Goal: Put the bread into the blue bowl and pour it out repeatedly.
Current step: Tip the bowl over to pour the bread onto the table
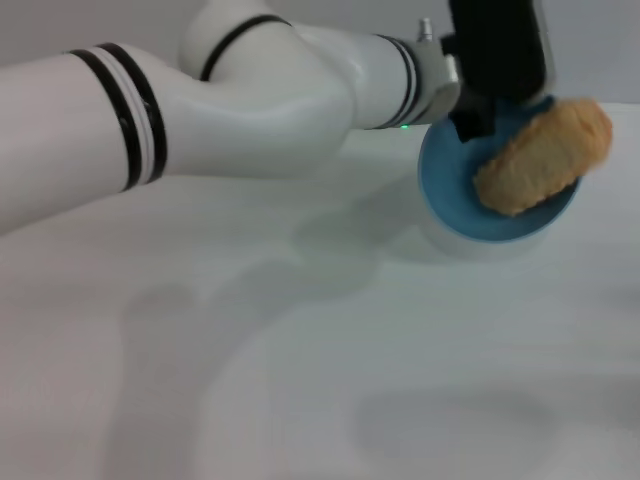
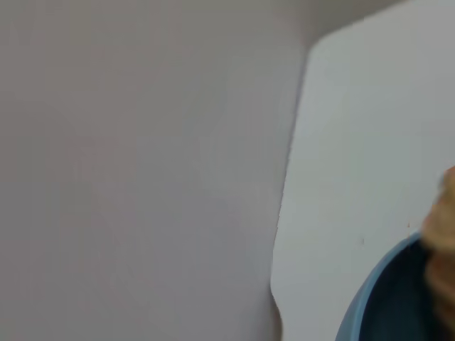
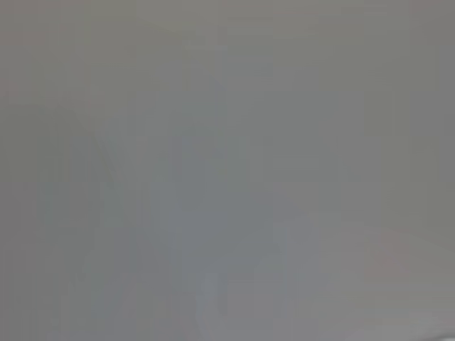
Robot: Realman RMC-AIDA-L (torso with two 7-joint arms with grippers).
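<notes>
Left claw (image 1: pixel 478 112) grips the tilted blue bowl (image 1: pixel 450 200) holding bread (image 1: pixel 540 158) above the white table (image 1: pixel 320 380)

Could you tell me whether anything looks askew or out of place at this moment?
Yes: the blue bowl is tipped up at the left gripper, its opening facing the head camera, and the bread hangs over its rim, half out. That fits pouring.
</notes>
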